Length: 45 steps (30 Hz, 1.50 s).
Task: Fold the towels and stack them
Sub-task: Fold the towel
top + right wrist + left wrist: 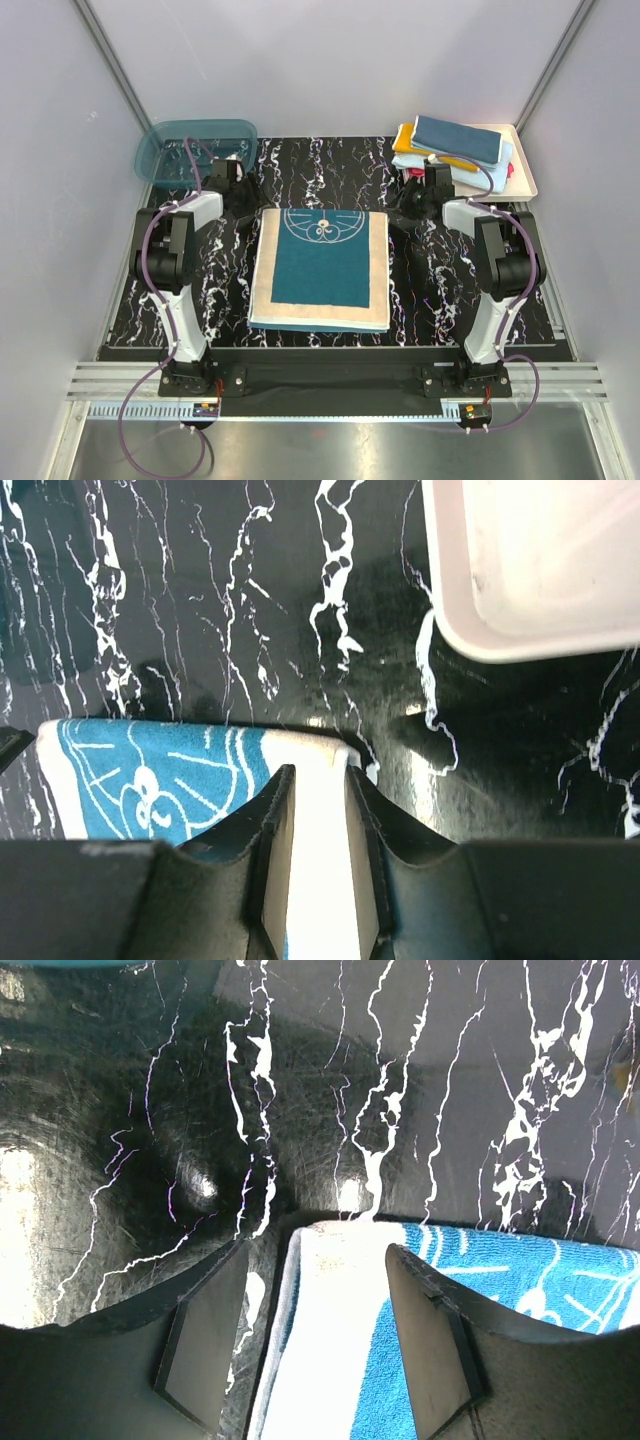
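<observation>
A dark teal towel (320, 265) with a cream border lies flat in the middle of the table, its white emblem toward the far edge. My left gripper (245, 205) hovers over the towel's far left corner (330, 1290). It (316, 1250) is open wide, with the cream border lying under the gap. My right gripper (400, 212) is at the far right corner (310, 745). Its jaws (320, 772) stand a little apart, and the cream border shows flat below them. Other folded towels (455, 145) are stacked at the back right, a dark teal one on top.
The stack rests in a cream tray (525, 175), whose corner (530, 570) lies just beyond my right gripper. A translucent teal basin (195, 150) stands at the back left, behind my left arm. The table top is black marble pattern (300, 1090).
</observation>
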Available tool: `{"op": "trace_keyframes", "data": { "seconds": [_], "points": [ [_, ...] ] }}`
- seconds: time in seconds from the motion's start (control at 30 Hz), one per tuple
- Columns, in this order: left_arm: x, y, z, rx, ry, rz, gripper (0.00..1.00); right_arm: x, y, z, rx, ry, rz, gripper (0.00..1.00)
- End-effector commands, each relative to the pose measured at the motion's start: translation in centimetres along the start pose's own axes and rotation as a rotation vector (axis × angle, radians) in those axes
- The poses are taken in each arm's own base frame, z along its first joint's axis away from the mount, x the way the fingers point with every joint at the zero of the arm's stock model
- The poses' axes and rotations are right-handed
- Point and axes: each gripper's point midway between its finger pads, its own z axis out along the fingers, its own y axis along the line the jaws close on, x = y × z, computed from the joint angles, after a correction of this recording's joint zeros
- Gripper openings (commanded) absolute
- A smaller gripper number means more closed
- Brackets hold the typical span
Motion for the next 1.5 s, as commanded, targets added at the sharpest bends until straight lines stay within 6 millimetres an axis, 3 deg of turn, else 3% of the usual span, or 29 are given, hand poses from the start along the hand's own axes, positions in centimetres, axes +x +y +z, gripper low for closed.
{"op": "trace_keyframes", "data": {
  "seconds": [0.0,0.4,0.87,1.47],
  "points": [
    [-0.3,-0.3,-0.6,0.010,-0.009,0.037,0.63,-0.6,-0.1,0.8,0.027,-0.008,-0.051,0.34],
    [1.1,0.5,-0.1,-0.024,0.037,0.073,0.63,1.7,-0.8,2.8,0.100,0.049,-0.109,0.38],
    [2.1,0.6,1.6,-0.127,0.085,0.108,0.52,2.2,-1.0,3.5,0.161,0.075,-0.168,0.38],
    [1.7,0.0,2.8,-0.104,0.062,0.110,0.43,2.9,-1.1,4.1,0.179,0.110,-0.184,0.28]
  ]
}}
